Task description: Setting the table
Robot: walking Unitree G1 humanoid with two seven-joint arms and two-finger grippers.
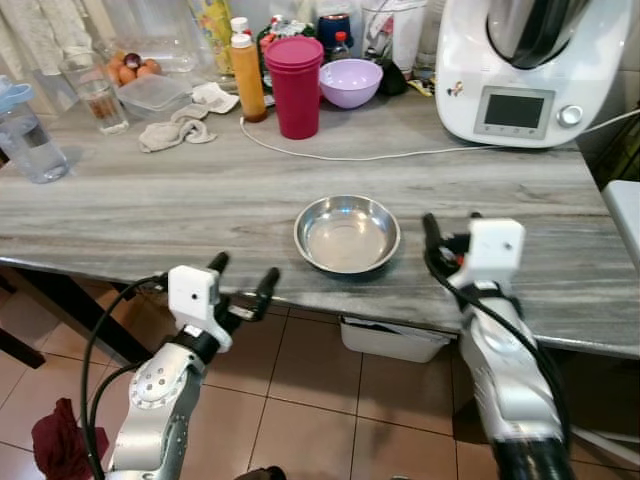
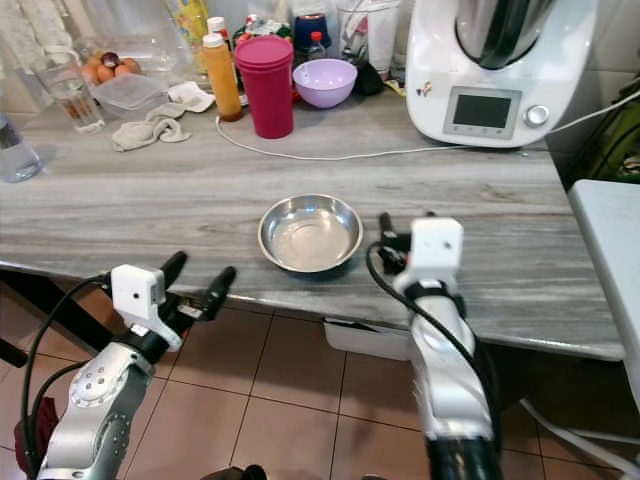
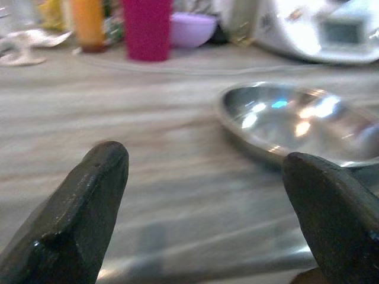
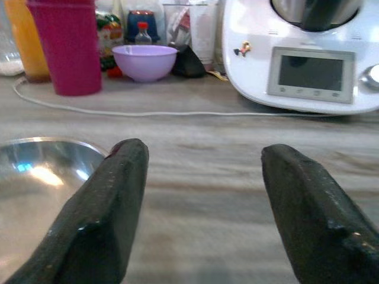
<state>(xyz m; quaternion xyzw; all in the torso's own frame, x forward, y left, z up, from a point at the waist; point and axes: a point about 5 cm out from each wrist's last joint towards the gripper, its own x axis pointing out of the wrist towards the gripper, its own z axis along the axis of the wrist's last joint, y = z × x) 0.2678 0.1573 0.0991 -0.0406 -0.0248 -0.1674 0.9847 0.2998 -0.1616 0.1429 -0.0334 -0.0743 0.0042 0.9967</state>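
A shallow steel bowl sits empty near the front edge of the grey wood-grain table. My left gripper hovers at the table's front edge, just left of the bowl, open with nothing between its fingers. In the left wrist view the bowl lies ahead, toward one finger. My right gripper is over the table just right of the bowl, open and empty. The right wrist view shows the bowl's rim beside one black finger.
At the back stand a stack of pink tumblers, an orange bottle, a purple bowl and a large white kitchen appliance. A white cable crosses the table. A crumpled cloth, a glass and a water bottle are far left.
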